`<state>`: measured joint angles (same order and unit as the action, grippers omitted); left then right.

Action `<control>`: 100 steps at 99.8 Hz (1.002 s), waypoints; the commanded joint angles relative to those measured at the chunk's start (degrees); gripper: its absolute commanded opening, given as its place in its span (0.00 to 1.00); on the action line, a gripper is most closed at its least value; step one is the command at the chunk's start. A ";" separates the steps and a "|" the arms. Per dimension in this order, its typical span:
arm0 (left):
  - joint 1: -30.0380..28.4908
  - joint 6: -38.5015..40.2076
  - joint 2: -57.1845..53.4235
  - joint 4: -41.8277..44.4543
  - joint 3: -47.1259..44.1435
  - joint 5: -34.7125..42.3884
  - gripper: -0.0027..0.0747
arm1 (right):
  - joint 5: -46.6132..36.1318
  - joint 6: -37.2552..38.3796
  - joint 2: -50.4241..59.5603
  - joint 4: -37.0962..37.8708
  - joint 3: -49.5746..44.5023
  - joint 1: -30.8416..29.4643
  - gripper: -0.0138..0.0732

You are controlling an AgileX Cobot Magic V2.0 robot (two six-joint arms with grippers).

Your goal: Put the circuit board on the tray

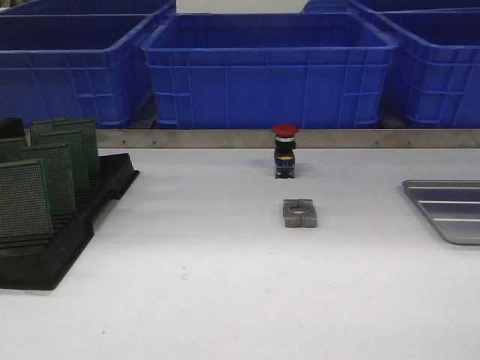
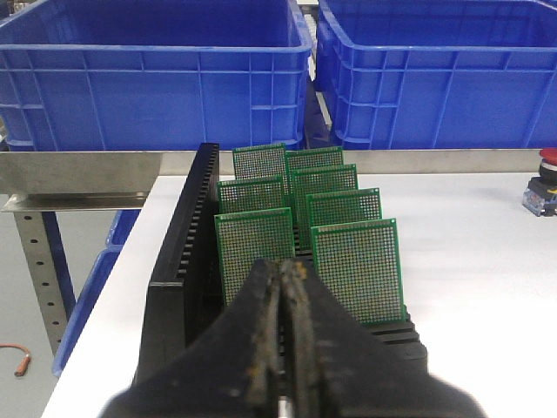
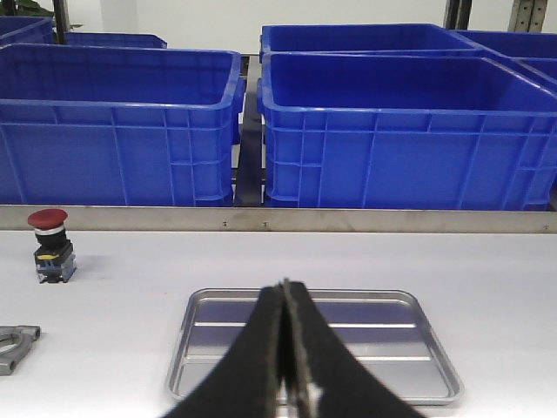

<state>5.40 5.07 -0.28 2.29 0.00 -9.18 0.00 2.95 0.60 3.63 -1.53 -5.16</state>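
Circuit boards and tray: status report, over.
Left gripper shut, empty, facing the circuit boards standing in the black rack. Right gripper shut, empty, facing the tray. Tray bare.

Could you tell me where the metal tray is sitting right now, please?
In the front view the tray lies at the table's right edge, partly out of frame, right of the grey bracket. It holds nothing, and the right hand hovers before it.

No legible text or labels anywhere.
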 commanded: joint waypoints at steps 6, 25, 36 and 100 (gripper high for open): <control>0.42 -0.02 -1.77 -0.56 -2.80 4.43 0.01 | -3.85 -0.04 1.44 0.47 0.72 -0.07 0.09; 0.42 -0.02 -1.77 -0.56 -2.80 4.43 0.01 | -3.85 -0.04 1.44 0.47 0.72 -0.07 0.09; 0.42 -0.02 -1.77 -0.56 -2.80 4.43 0.01 | -3.85 -0.04 1.44 0.47 0.72 -0.07 0.09; 0.42 -0.02 -1.77 -0.66 -2.57 7.82 0.01 | -3.85 -0.04 1.44 0.47 0.72 -0.07 0.09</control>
<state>5.40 5.07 -0.28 2.29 0.00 -7.76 0.00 2.95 0.60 3.63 -1.53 -5.16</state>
